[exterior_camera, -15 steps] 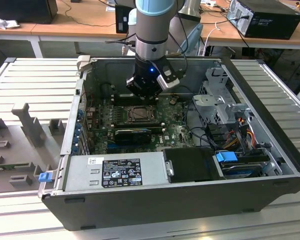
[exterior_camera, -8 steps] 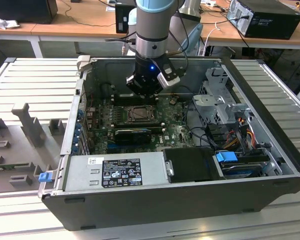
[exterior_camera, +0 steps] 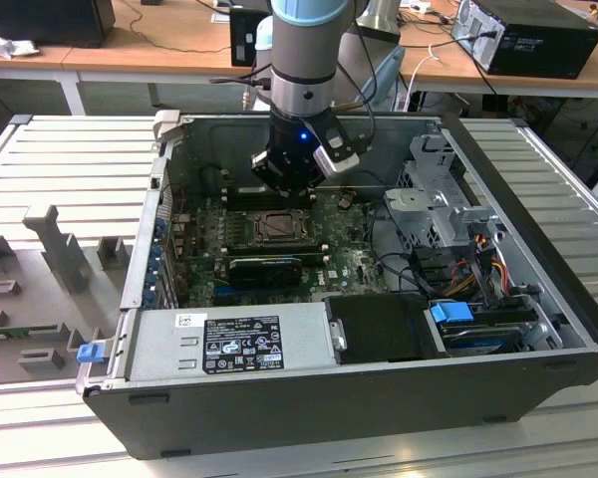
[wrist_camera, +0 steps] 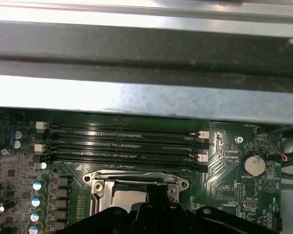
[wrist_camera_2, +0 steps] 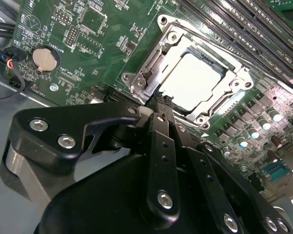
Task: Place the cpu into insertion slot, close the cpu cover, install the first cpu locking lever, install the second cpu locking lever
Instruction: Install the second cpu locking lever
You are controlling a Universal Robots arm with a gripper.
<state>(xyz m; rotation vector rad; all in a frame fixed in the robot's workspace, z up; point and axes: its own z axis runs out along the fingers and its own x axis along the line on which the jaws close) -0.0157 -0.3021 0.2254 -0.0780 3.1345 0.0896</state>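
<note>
Pale metal marks the cpu (wrist_camera_2: 198, 80), which lies seated flat in the slot (wrist_camera_2: 219, 105) on the green board (wrist_camera_2: 88, 53), framed by the silvery cover (wrist_camera_2: 154, 58) lowered around it (whether either locking lever is latched cannot be told). The gripper (wrist_camera_2: 158, 105) hangs directly above the socket's far edge with its fingers pressed together, pinching nothing; in the exterior view the gripper (exterior_camera: 289, 179) stands over the slot (exterior_camera: 279, 227) inside the open case (exterior_camera: 538, 259). Handling judgement: the chip is light, stiff and thin, with a smooth face likely to slip, and the pin field beneath it is fragile; it should be taken by its opposite edges only, never pressed from above. The cover is thin springy sheet, best pushed at its free edge. Count: one cpu, one slot, one cover, one coin cell (wrist_camera_2: 43, 57), eight memory slots (wrist_camera: 122, 144), one arm.
</note>
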